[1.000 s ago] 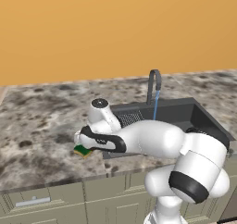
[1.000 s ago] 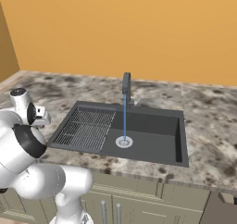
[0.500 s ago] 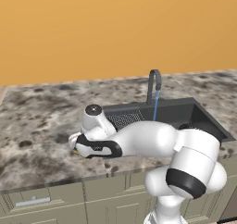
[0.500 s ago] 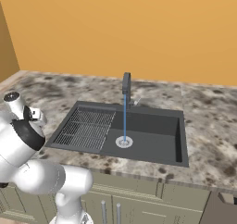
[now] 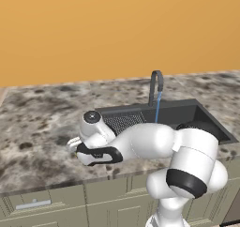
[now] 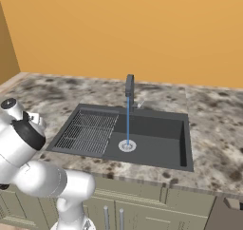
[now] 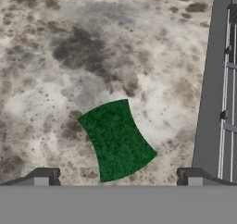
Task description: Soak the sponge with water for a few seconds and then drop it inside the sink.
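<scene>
The large dark grey rectangular sink (image 6: 142,143) takes a thin light-blue stream of water (image 6: 127,119) from its curved grey faucet (image 6: 129,85), falling onto the round silver drain (image 6: 127,146). The small flat dark green sponge (image 7: 116,140) lies on the mottled stone counter (image 7: 69,56) beside the sink's rim. The hand (image 7: 118,177) hovers over it, fingers spread wide apart on either side, gripping nothing.

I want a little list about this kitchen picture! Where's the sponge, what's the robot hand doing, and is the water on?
sponge: green sponge lying flat on the speckled countertop, beside the sink's edge
gripper: open, above the sponge, one of the fingers on each side, not gripping it
water: on, thin blue stream from the faucet to the drain
sink: dark grey, ribbed drainboard on one side
soaking: not started
</scene>
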You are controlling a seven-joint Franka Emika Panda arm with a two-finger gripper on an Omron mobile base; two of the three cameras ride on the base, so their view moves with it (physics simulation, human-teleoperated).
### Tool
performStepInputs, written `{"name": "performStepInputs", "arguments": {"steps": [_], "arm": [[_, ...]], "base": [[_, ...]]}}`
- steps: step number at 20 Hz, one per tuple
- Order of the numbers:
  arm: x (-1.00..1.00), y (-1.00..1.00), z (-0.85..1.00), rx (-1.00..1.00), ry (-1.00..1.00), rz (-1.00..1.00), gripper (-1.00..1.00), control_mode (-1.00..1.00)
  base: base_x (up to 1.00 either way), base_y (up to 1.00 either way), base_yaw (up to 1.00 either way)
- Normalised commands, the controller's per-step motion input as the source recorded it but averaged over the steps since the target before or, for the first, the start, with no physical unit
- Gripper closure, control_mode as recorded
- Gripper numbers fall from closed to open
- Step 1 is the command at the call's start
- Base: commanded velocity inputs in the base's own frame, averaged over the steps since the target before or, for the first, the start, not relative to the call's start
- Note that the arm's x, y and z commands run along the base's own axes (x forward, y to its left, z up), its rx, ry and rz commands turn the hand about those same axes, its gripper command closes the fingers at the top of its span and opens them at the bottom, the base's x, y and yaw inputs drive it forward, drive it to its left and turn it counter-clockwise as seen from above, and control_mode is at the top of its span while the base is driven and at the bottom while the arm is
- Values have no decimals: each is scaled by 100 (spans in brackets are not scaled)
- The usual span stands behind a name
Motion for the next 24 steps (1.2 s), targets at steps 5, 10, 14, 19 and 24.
{"name": "performStepInputs", "arguments": {"steps": [5,10,14,19,24], "arm": [[0,0,0,1,0,0,-100,-100],[0,0,0,2,2,5,-100,-100],[0,0,0,0,6,11,-100,-100],[5,0,0,0,0,12,-100,-100],[7,0,0,0,0,12,-100,-100]], "base": [[0,0,0],[0,0,0],[0,0,0],[0,0,0],[0,0,0]]}}
